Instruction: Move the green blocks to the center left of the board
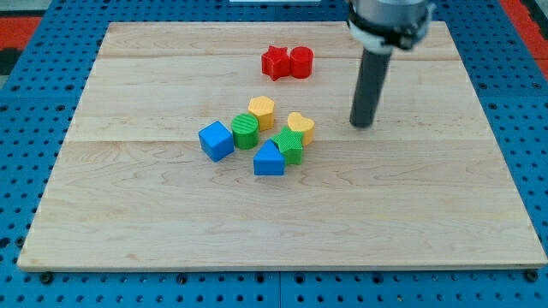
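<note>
Camera view, one frame. No gripper on this rig: the arm ends in a bare rod, so nothing opens, closes or holds anything. My tip point(363, 125) rests on the wooden board point(128, 222), toward the view's right of centre and nearer the top edge than the bottom; it touches no block.

Task blocks: green cylinder point(245, 131) and a second green block point(292, 145), shape unclear, both near board centre inside a tight cluster. The blue cube point(216, 140) sits just on the view's left of the green cylinder; the yellow hexagonal block point(262, 112) is just above it. The yellow heart point(300, 126) is touching or nearly touching the second green block, with the blue triangular block point(269, 159) against its lower left. The red star point(275, 62) and red cylinder point(300, 62) lie side by side near the top edge.

Risks, as judged:
- A leftward push from here probably meets the yellow heart first and drags it along.
- The blue cube lies in the green cylinder's path toward the left edge and may be swept there too.
- Off-centre contact could spin a green block away from my tip.
</note>
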{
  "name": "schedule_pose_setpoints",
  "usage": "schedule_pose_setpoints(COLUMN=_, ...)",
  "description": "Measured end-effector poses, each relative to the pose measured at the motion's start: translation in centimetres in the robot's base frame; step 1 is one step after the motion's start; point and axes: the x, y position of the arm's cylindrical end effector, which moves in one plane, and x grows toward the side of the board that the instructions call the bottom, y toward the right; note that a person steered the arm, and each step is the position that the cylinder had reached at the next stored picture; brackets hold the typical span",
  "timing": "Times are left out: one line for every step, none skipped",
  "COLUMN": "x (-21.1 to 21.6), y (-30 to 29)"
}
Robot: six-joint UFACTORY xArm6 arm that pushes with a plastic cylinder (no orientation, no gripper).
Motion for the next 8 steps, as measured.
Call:
schedule_pose_setpoints(x=3.4, y=-6.4)
schedule_pose_setpoints(x=2.8, y=-11.6)
schedule_pose_setpoints(x=2.1, y=-16.9)
schedule_pose_setpoints(x=2.9, y=-14.6)
schedule_pose_setpoints(x=1.2, y=-14.6)
schedule_pose_setpoints(x=-1.1, y=-15.5)
schedule_pose_setpoints(x=-2.6, y=-16.4)
schedule_pose_setpoints(x=-2.9, y=-16.6)
